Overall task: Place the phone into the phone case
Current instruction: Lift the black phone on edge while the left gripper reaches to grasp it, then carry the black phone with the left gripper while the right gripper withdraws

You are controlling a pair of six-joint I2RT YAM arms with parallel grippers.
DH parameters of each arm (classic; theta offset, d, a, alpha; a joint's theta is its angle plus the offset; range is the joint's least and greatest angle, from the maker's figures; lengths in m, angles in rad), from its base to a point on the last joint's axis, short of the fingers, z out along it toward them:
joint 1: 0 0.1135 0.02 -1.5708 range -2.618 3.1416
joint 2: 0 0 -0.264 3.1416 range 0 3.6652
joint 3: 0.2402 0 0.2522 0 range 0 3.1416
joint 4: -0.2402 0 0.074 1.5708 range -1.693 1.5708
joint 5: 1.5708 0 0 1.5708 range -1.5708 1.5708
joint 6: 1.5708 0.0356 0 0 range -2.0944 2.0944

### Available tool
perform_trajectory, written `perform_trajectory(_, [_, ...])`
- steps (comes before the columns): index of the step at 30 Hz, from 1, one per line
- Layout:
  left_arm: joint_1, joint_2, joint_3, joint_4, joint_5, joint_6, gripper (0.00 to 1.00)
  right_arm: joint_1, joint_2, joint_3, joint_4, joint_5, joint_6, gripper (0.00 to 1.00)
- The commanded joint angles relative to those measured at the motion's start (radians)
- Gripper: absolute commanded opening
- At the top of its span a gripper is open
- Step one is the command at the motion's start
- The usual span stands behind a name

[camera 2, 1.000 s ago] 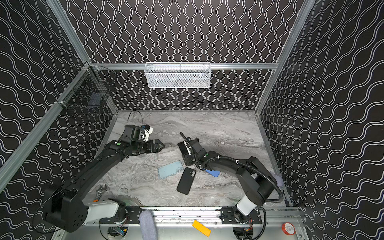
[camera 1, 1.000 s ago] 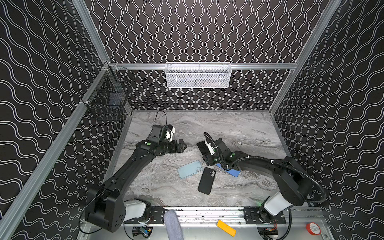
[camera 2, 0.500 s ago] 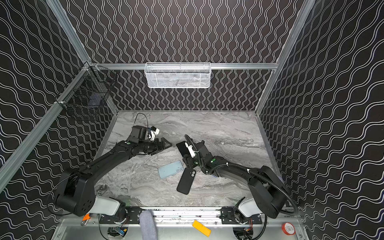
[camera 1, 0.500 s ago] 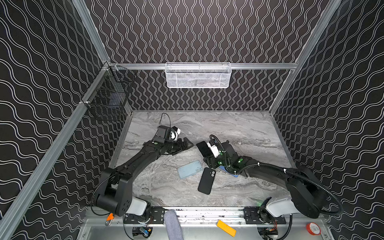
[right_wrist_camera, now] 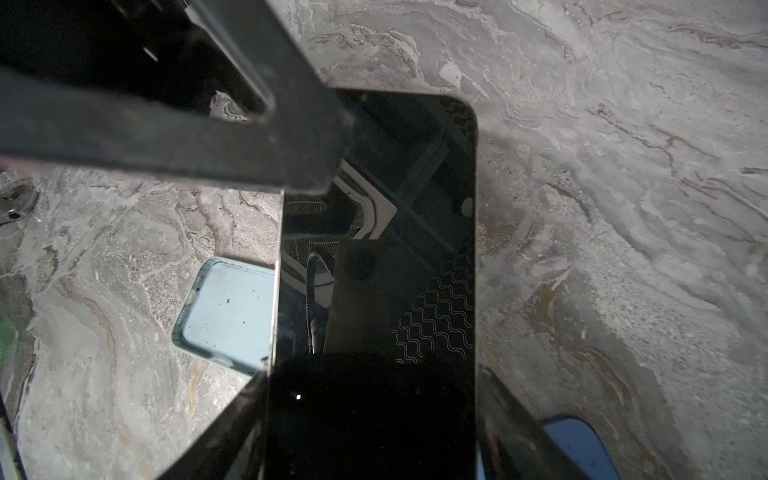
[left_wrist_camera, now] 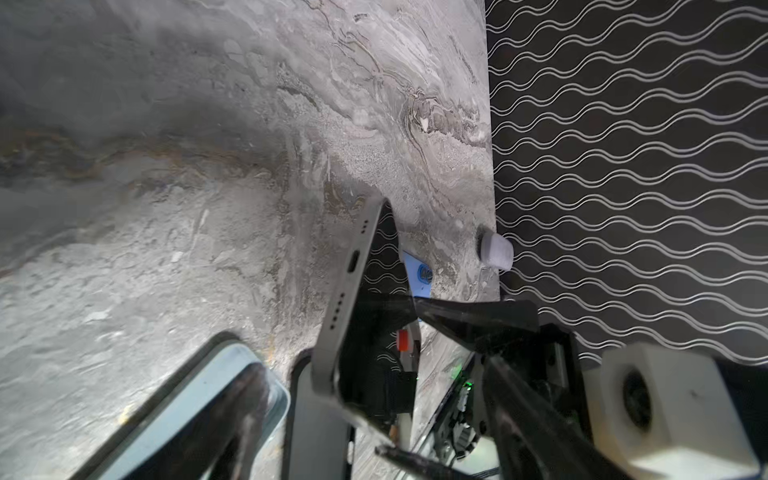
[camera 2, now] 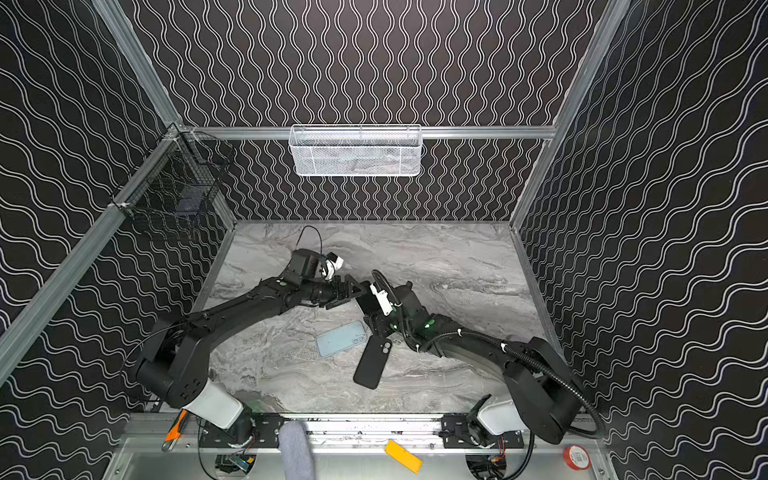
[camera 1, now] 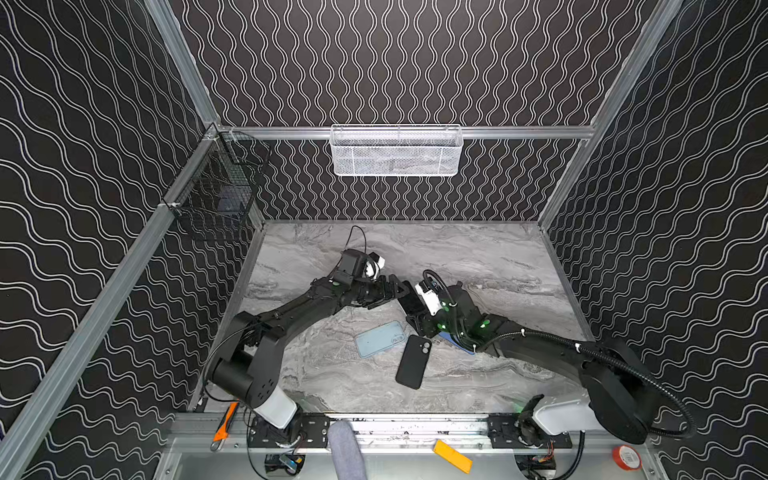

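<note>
At the middle of the table (camera 1: 478, 257), the left gripper (camera 1: 395, 289), well apart from the phone (right_wrist_camera: 395, 249) a second ago, has come up to its far end, jaws apart astride it, one finger (right_wrist_camera: 291, 137) over the screen's corner. The right gripper (camera 1: 419, 322) clamps the other end, holding the phone off the marble, one long edge above the light blue case (camera 1: 380, 338) with the black case (camera 1: 413, 361) just beside; open marble lies toward the back wall

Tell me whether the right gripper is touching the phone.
Touching. In the right wrist view the right gripper clamps the phone by both long edges.
</note>
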Motion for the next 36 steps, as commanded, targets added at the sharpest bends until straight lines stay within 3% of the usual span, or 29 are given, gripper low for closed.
perform_trajectory(1, [-0.018, 0.018, 0.022, 0.044, -0.011, -0.024, 0.75, 0.001, -0.014, -0.009, 0.069, 0.001, -0.004, 0.68])
perform_trajectory(15, [-0.063, 0.061, 0.055, 0.035, -0.041, -0.052, 0.24, -0.001, -0.033, -0.028, 0.085, 0.007, 0.013, 0.69])
perform_trajectory(23, [-0.064, 0.043, 0.073, -0.012, -0.073, -0.043, 0.0, 0.002, -0.044, -0.027, 0.076, 0.022, 0.012, 0.73])
perform_trajectory(30, [-0.061, -0.003, 0.108, -0.056, -0.095, -0.042, 0.0, 0.001, -0.09, -0.039, 0.062, 0.043, 0.011, 0.88])
perform_trajectory(36, [-0.035, -0.04, 0.146, -0.056, -0.078, -0.032, 0.0, -0.016, -0.21, -0.073, 0.073, 0.063, 0.044, 0.91])
